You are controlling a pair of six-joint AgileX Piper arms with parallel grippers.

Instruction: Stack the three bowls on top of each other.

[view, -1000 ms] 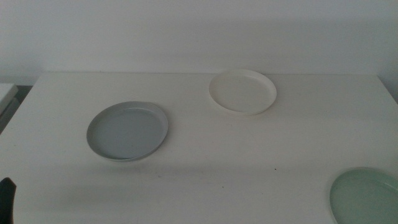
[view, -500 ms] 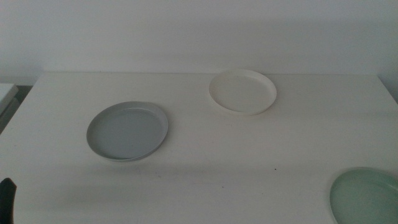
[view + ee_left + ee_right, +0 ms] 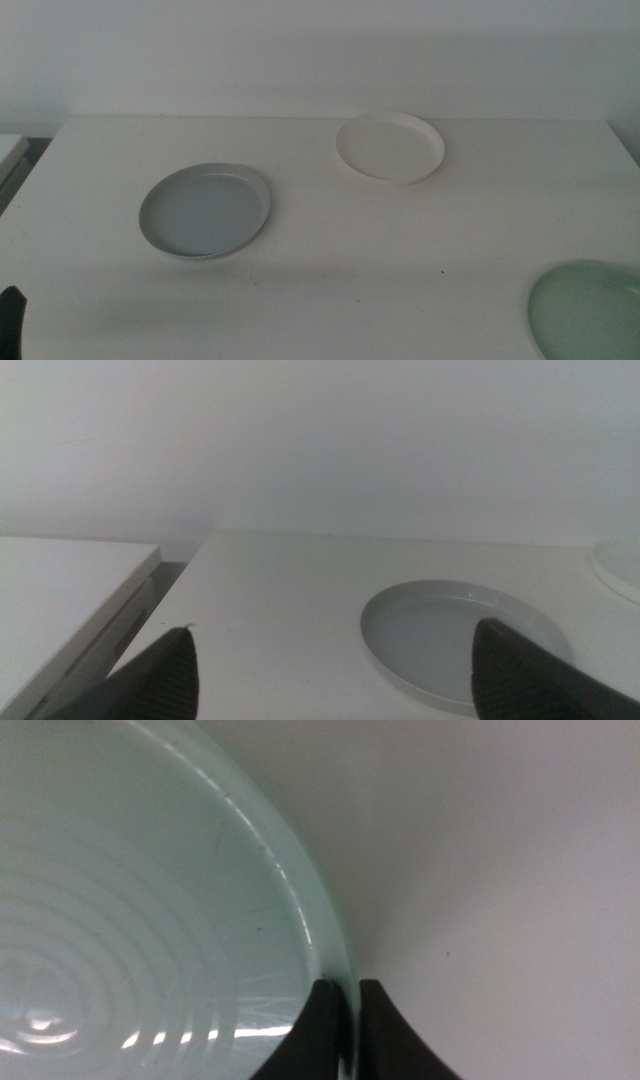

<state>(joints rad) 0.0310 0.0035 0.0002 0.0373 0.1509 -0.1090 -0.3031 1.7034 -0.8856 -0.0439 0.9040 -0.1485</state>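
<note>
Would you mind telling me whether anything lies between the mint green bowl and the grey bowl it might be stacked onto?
Nothing visible does: only bare table lies between the mint green bowl, its rim pinched by the right gripper, and the grey bowl.

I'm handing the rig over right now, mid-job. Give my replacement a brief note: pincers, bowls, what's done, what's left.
Right pincer: shut on the rim of the mint green bowl, at the table's near right corner; the bowl looks slightly tilted, maybe starting to lift.
Left pincer: open, waiting at the near left, facing the grey bowl.
White bowl: far centre-right, alone.
Done: the green bowl is gripped; nothing is stacked.
Left: set the green bowl down, then combine all three bowls.
</note>
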